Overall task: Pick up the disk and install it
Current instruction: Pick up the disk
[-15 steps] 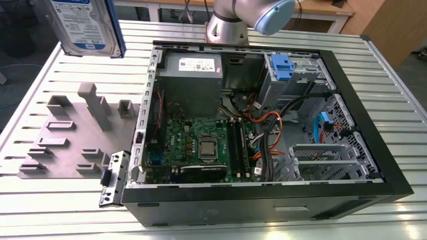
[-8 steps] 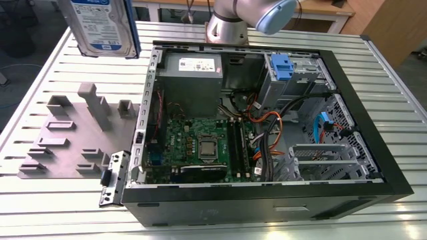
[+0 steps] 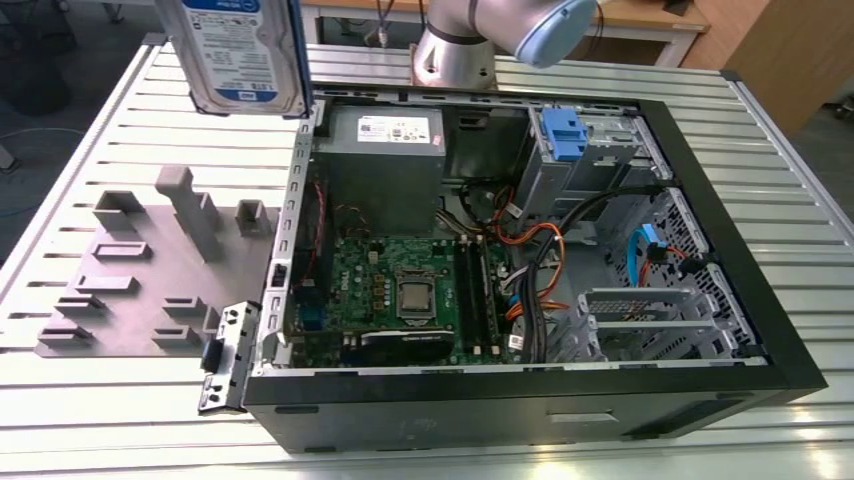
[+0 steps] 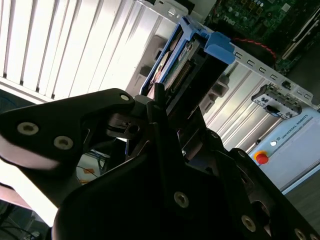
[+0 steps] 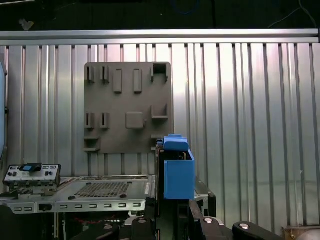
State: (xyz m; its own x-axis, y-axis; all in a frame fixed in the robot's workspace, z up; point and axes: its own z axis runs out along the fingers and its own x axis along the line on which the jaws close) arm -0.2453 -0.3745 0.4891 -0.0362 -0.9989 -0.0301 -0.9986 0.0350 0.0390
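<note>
Ribbed aluminium table (image 3: 120,420) lies under everything. In the second wrist view the gripper (image 4: 161,100) is clenched on the disk (image 4: 192,57). The disk hangs upright in the air, at the exterior view's left of the open computer case (image 3: 534,405). Beside the case lies 1 grey fixture plate (image 3: 127,290).

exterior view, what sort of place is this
Likely a robotics lab bench for computer assembly: an open black desktop computer case lies on a slatted aluminium table, a grey fixture plate beside it, with a silver robot arm base nearby.
</note>
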